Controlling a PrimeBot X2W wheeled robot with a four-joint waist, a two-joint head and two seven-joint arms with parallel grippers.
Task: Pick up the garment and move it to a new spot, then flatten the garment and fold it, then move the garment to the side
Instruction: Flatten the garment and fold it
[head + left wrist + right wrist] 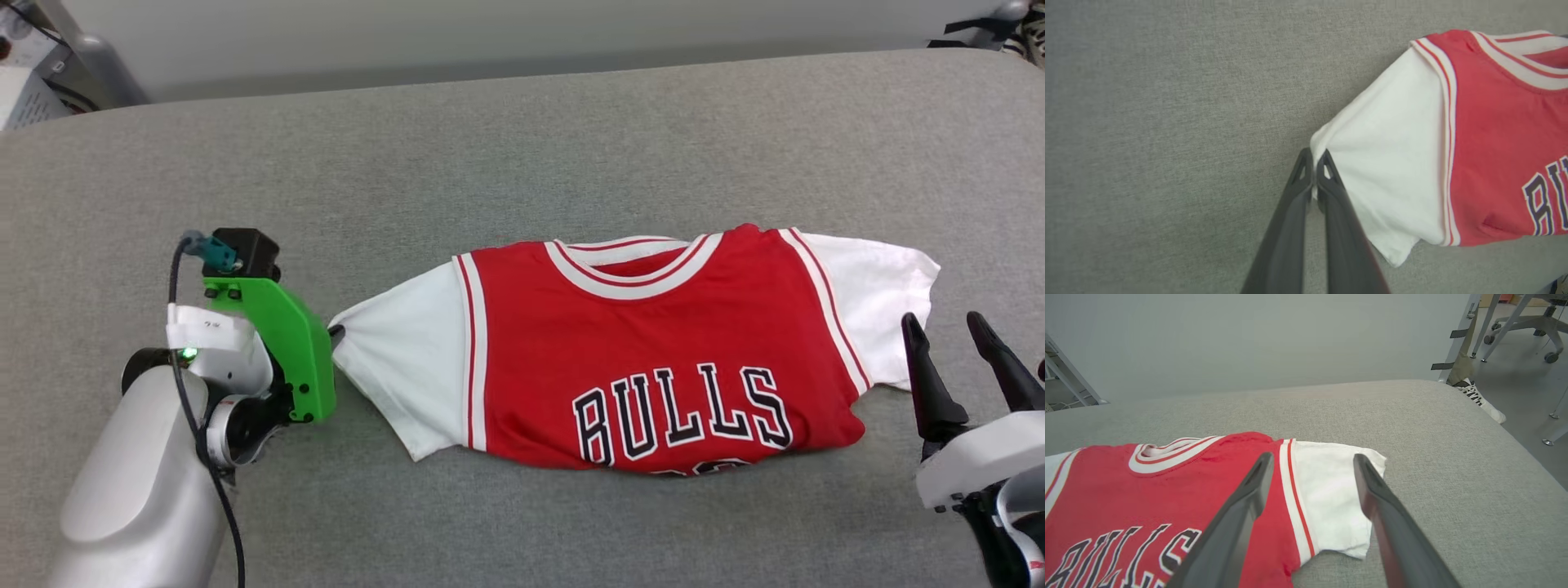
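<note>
My left gripper (1313,165) pinches the white sleeve tip of the garment (653,359), which lies flat mid-surface (490,147). My right gripper (951,327) stands spread by the opposite sleeve, near the right edge.

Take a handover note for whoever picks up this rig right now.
Left gripper: shut on the edge of the jersey at its left sleeve.
Right gripper: open, by the right sleeve, not gripping.
Jersey: front up, spread on the grey pad.
Done: laid out flat; lower part looks tucked under.
Left: fold sleeves in, finish folding, move it aside.
</note>
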